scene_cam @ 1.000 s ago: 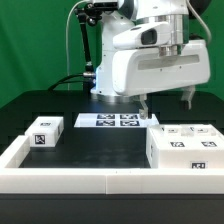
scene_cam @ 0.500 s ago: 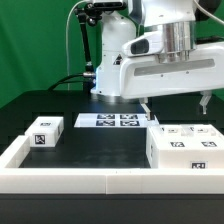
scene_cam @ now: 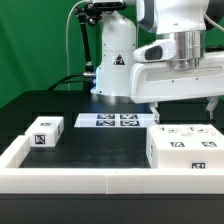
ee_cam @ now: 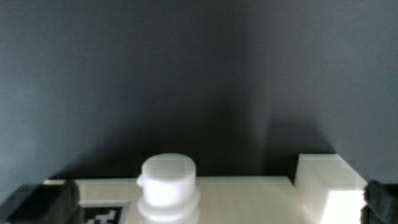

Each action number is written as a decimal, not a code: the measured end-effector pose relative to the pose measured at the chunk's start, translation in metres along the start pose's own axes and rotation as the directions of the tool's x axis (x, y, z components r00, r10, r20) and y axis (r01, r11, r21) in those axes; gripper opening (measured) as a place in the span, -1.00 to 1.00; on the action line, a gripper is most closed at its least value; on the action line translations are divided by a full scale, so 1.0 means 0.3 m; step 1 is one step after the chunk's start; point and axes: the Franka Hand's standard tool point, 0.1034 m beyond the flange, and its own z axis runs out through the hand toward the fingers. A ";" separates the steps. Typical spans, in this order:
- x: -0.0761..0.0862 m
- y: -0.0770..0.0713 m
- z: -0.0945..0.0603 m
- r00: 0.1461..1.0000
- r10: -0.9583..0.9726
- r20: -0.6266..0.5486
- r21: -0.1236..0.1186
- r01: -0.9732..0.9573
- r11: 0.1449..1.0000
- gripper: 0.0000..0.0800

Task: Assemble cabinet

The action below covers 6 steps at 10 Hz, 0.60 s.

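Observation:
The large white cabinet body (scene_cam: 186, 148) lies at the exterior view's right, with marker tags on its top and front. My gripper (scene_cam: 182, 110) hangs open just above it, one finger (scene_cam: 152, 105) over its left end and the other near the right edge, touching nothing. In the wrist view the body (ee_cam: 231, 190) shows close below, with a round white peg (ee_cam: 169, 182) and a raised block (ee_cam: 331, 178); dark fingertips (ee_cam: 384, 200) sit at the corners. A smaller white cabinet block (scene_cam: 42, 133) with tags stands at the left.
The marker board (scene_cam: 107, 121) lies flat at the table's middle back, in front of the arm's base (scene_cam: 112, 70). A low white rail (scene_cam: 80, 181) edges the table's front and left side. The table top is black.
The gripper has moved toward the exterior view's right over the cabinet body, and its two fingers now show farther apart. The parts on the table have not moved.

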 end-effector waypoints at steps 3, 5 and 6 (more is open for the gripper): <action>-0.010 -0.011 0.011 1.000 0.005 0.005 -0.004 -0.005 1.000 0.99; -0.030 -0.016 0.059 1.000 0.005 0.005 -0.018 -0.005 1.000 0.99; -0.030 0.005 0.079 1.000 -0.009 -0.002 -0.021 0.009 1.000 0.99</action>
